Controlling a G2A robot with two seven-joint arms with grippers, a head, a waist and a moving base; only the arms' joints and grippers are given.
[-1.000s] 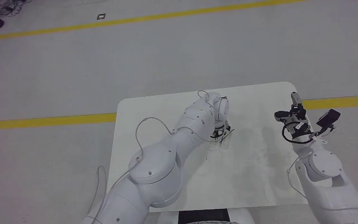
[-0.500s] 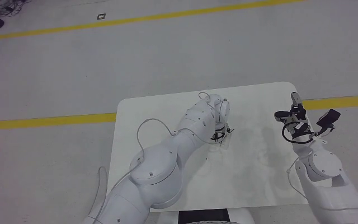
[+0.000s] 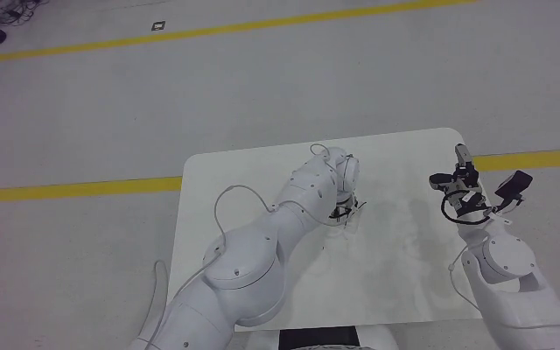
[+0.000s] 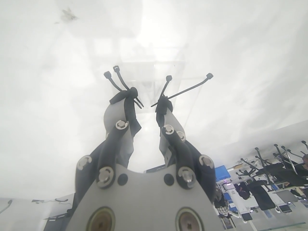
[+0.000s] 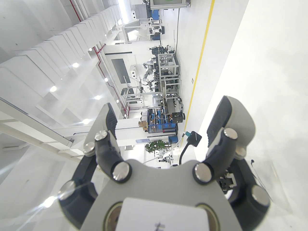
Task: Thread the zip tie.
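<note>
My left gripper [image 4: 145,98] hangs close over the white table [image 3: 262,175] near its middle, and its dark tip also appears from above [image 3: 346,208]. Its cloth-wrapped fingers [image 4: 127,97] stand apart with nothing between them. Thin black zip ties [image 4: 187,88] stick out from both fingertips, two on each side, heads pointing away. A clear plastic box [image 4: 184,73] lies on the table just beyond the fingertips. My right gripper [image 5: 168,118] is open and empty, raised at the table's right edge [image 3: 461,162].
The table's right half [image 3: 411,254] between the two arms is bare. A small scuff mark [image 4: 68,15] sits on the tabletop farther off. Beyond the table lies floor with yellow lines [image 3: 87,188].
The left arm's wrist has shifted very slightly to the right. The right arm has stayed still.
</note>
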